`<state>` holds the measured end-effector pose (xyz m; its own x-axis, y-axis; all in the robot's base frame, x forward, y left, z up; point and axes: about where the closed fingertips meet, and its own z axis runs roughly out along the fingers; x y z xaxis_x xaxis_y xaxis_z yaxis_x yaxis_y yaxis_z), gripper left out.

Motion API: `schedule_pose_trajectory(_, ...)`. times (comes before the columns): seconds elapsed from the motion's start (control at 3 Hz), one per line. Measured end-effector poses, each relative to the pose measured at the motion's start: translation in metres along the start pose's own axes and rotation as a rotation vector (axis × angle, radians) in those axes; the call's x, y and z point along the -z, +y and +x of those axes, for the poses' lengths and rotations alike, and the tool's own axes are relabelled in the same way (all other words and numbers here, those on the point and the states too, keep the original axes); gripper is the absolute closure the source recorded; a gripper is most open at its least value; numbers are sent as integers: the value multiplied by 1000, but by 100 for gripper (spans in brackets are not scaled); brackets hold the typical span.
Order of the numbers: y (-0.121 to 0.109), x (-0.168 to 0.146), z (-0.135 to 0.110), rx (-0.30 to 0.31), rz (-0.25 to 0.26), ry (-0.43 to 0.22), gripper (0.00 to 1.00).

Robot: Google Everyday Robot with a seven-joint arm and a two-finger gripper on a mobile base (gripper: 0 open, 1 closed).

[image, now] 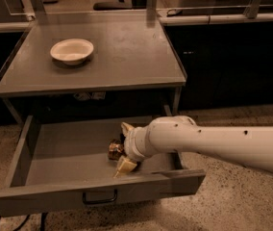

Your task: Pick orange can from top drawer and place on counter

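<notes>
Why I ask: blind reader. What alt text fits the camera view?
Robot arm reaches into the open grey metal top drawer, pincer open at a dented orange-brown can. A cream round bowl sits on the grey metal counter.

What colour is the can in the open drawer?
The orange can is orange-brown with dark markings, camera view; the hand is at it in the top drawer.

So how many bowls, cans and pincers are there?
Cream round bowls, on the grey metal counter: 1
Dented orange-brown metal cans, in the grey top drawer: 1
Pincers, open, in the drawer at the can: 1
Total: 3
</notes>
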<state>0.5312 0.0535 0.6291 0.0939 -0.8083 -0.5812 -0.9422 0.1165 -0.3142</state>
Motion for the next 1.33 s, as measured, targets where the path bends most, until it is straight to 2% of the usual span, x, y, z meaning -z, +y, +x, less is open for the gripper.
schedule_pose_trajectory(0.33, 0, -2, 0, 7, -18, 22, 0)
schedule_pose_trajectory(0.67, -5, -10, 7, 19, -89, 85, 0)
schedule_pose_trajectory(1.0, -5, -11, 8, 19, -89, 85, 0)
schedule_pose_trajectory(1.33, -5, -18, 24, -25, -112, 124, 0)
